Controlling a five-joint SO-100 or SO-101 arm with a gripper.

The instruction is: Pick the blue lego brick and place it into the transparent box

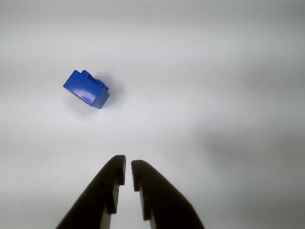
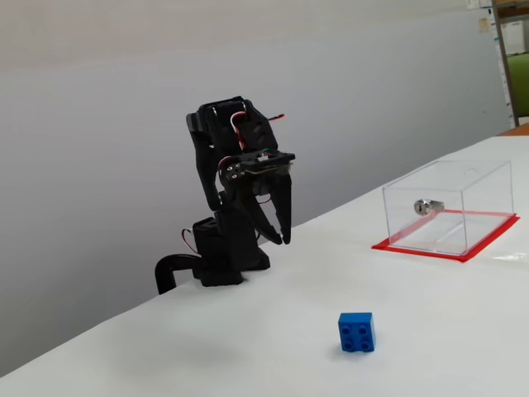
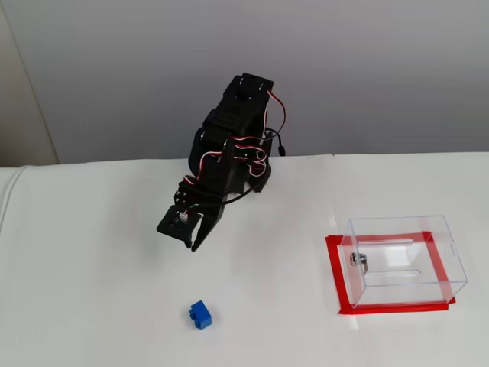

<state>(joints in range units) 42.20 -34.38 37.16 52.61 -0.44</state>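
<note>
While gripper [image 1: 128,172] hangs nearly closed, blue lego brick [image 1: 87,89] apart, transparent box [image 3: 405,260] probably empty

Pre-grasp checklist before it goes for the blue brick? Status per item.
1. Blue lego brick in wrist view: ok, upper left of frame.
2. Brick free on the table, nothing touching it: ok.
3. Gripper open enough for the brick: not ok, jaws nearly closed.
4. Gripper lined up with brick: not ok, brick sits off to the left.
5. Gripper empty: ok.
6. Transparent box top hole unobstructed: ok.
</note>
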